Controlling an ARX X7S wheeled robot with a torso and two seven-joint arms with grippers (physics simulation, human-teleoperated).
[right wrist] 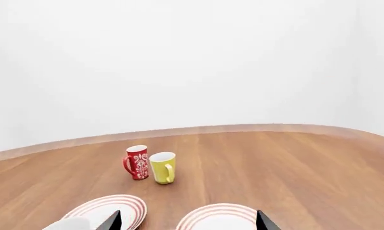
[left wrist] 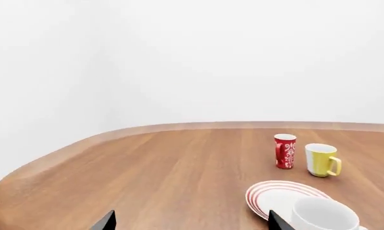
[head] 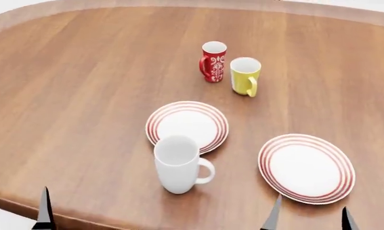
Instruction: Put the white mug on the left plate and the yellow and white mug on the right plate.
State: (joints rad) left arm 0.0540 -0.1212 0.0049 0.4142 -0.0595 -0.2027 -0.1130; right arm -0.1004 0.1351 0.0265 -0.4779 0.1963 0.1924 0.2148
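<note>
The white mug (head: 177, 165) stands upright on the table just in front of the left plate (head: 186, 125), handle to the right. The yellow and white mug (head: 245, 75) stands farther back beside a red patterned mug (head: 212, 61). The right plate (head: 306, 167) lies bare at the front right. My left gripper (left wrist: 192, 225) is open and empty, low near the table's front edge, left of the white mug (left wrist: 323, 215). My right gripper (right wrist: 188, 224) is open and empty, just in front of the right plate (right wrist: 220, 218).
The wooden table (head: 83, 96) has a rounded front-left edge, and a white wall stands behind it. One left fingertip (head: 45, 211) shows at the table's front edge. The red mug (right wrist: 136, 162) nearly touches the yellow mug (right wrist: 163, 167).
</note>
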